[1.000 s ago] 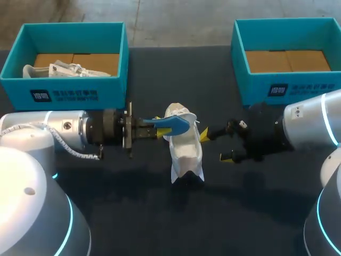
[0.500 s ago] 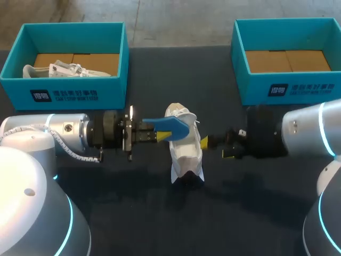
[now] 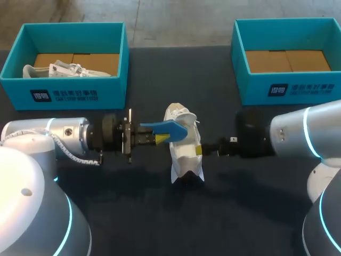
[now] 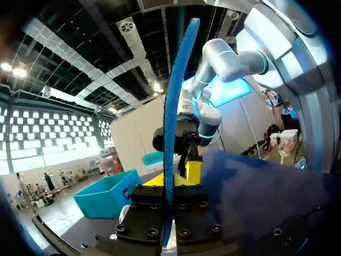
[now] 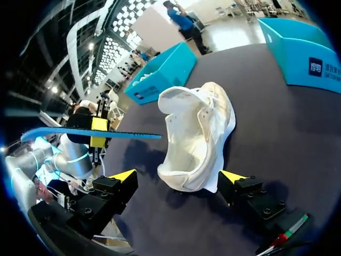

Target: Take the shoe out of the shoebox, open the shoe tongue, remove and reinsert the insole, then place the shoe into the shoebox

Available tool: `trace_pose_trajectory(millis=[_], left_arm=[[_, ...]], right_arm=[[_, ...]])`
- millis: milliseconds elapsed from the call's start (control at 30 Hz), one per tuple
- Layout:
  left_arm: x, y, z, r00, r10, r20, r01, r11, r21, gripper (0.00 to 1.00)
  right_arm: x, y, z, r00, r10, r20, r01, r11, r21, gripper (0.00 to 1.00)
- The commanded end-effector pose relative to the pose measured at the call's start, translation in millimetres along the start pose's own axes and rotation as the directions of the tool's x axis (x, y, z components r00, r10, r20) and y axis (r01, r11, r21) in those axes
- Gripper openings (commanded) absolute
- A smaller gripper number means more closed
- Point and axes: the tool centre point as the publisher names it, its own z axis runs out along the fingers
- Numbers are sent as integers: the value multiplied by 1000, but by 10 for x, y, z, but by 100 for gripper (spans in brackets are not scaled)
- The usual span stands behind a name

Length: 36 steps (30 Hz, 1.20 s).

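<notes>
A white shoe point(image 3: 181, 146) stands on the dark table point(image 3: 224, 213) at the middle, its opening facing up. My left gripper point(image 3: 159, 138) is shut on a blue insole point(image 3: 169, 128), held flat in the air just above and left of the shoe. In the left wrist view the insole point(image 4: 175, 106) runs edge-on out from between the fingers of that gripper point(image 4: 169, 184). My right gripper point(image 3: 199, 151) is at the shoe's right side. It is open, and the right wrist view has the shoe point(image 5: 198, 136) just ahead of the gripper point(image 5: 178, 176), between its spread tips.
A teal shoebox point(image 3: 112, 80) at the back left holds another white shoe point(image 3: 66, 70). A second teal shoebox point(image 3: 250, 85) at the back right shows only its cardboard floor. Both arms lie low across the middle of the table.
My right gripper has moved left up to the shoe and turned about its wrist. The left gripper with the insole has stayed about where it was.
</notes>
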Motion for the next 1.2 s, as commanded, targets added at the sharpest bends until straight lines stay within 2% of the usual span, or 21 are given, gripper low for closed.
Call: trace_pose_trajectory(millis=[33, 367, 767, 1200], left_arm=[[12, 86, 4, 1000, 3, 2, -3, 1000, 7, 0], [-29, 181, 38, 1000, 13, 13, -13, 1000, 3, 0], [-16, 299, 59, 1000, 1, 12, -1, 1000, -20, 0], [-6, 327, 76, 1000, -1, 11, 2, 999, -32, 0]], right_arm=[[21, 3, 120, 1000, 1, 11, -1, 1000, -2, 100], [-108, -85, 142, 1000, 6, 14, -6, 1000, 3, 100], [-148, -103, 175, 1000, 17, -3, -17, 1000, 5, 100], [-177, -115, 162, 1000, 27, -7, -27, 1000, 3, 100]])
